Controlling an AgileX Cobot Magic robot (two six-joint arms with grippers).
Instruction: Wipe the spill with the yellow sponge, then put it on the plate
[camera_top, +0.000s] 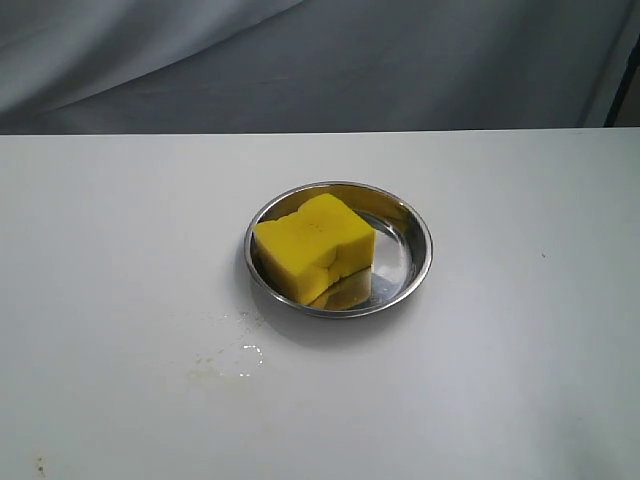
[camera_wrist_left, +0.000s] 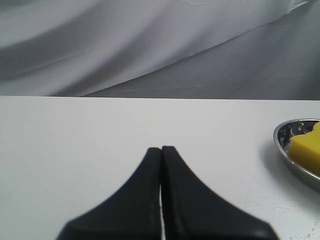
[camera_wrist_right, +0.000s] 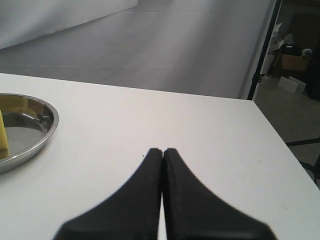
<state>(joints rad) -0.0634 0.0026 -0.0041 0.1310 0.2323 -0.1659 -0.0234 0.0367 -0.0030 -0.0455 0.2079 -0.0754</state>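
Now the thick yellow sponge (camera_top: 314, 248) lies in the shiny plate (camera_top: 402, 258); left pincer (camera_wrist_left: 161, 149) and right pincer (camera_wrist_right: 163, 150) closed, empty.

soft, even, bright light. the plate (camera_top: 396, 258) glints, mirrors the yellow sponge (camera_top: 312, 245), drops a faint shadow toward 7 o'clock. black fingers (camera_wrist_left: 135, 200) blur in wrist views.

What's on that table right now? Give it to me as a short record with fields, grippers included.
yellow sponge: lies in the plate, toward its left side in the exterior view
plate: steel, near the middle of the table
spill traces: faint pale smears and a small clear ring in front of the plate; no amber puddle visible
left gripper: shut, empty, above bare table
right gripper: shut, empty, above bare table
task state: looks done
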